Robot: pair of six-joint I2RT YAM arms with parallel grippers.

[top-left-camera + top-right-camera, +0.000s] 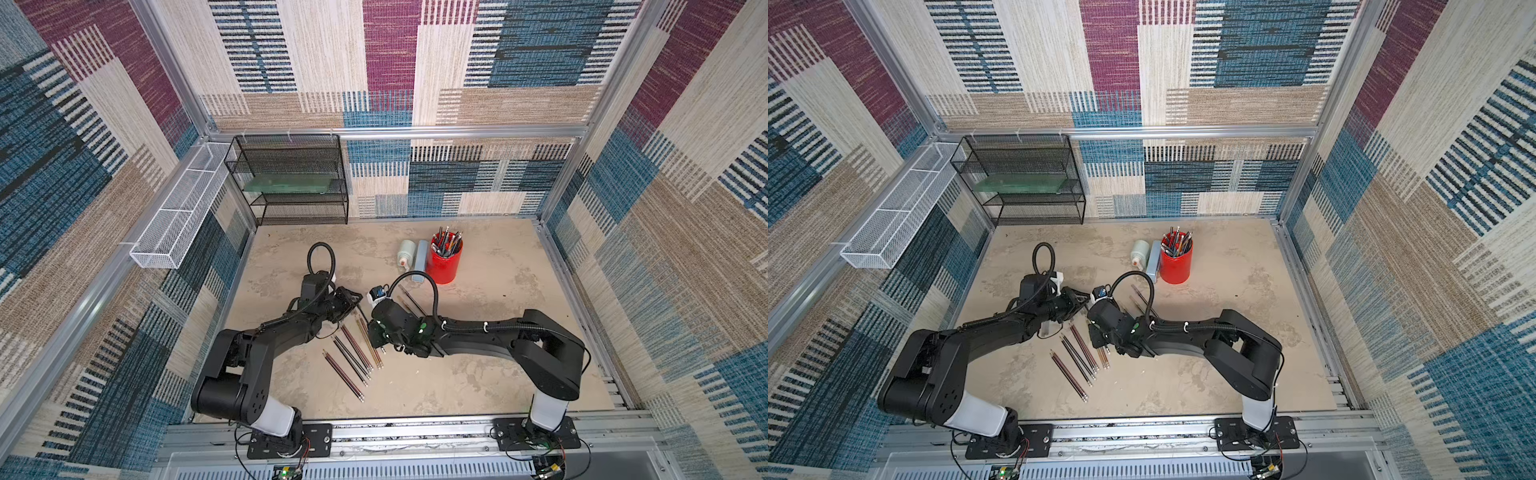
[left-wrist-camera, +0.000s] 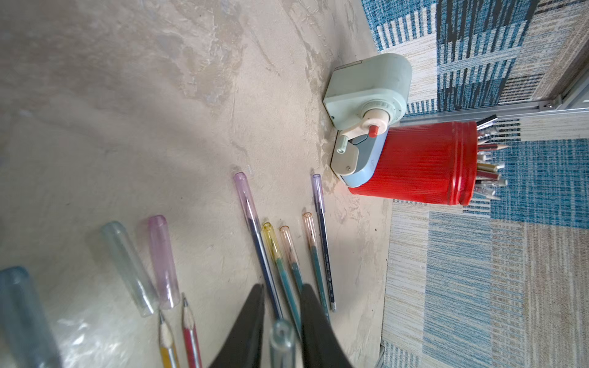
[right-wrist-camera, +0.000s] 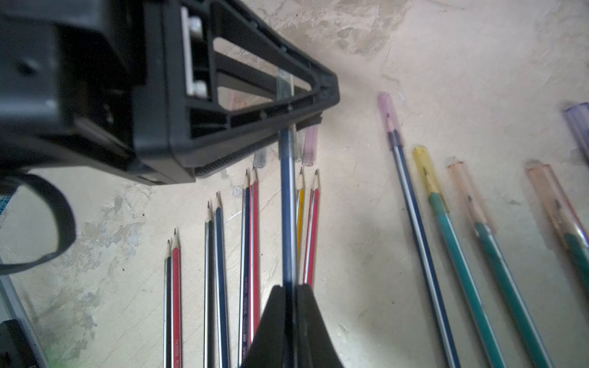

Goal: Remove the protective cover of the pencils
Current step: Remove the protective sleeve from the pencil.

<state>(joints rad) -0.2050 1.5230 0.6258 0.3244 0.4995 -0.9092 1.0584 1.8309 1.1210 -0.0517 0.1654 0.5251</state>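
Note:
My right gripper (image 3: 288, 286) is shut on a blue pencil (image 3: 288, 207), held off the table in front of me. A clear protective cover (image 2: 282, 342) sits on its tip, and my left gripper (image 2: 282, 286) is closing on that cover (image 3: 285, 84). In both top views the two grippers meet mid-table, left (image 1: 357, 302) (image 1: 1086, 297) and right (image 1: 371, 326) (image 1: 1094, 328). Several bare pencils (image 1: 353, 357) (image 3: 220, 255) lie in a row below them. Several capped pencils (image 2: 277, 255) (image 3: 446, 223) lie beside. Loose covers (image 2: 162, 261) rest near the bare tips.
A red cup (image 1: 444, 266) full of pens stands at the back right, with a pale green sharpener (image 1: 405, 251) and a grey-blue block (image 1: 422, 259) against it. A black mesh rack (image 1: 291, 178) and a white mesh basket (image 1: 178, 216) line the back left.

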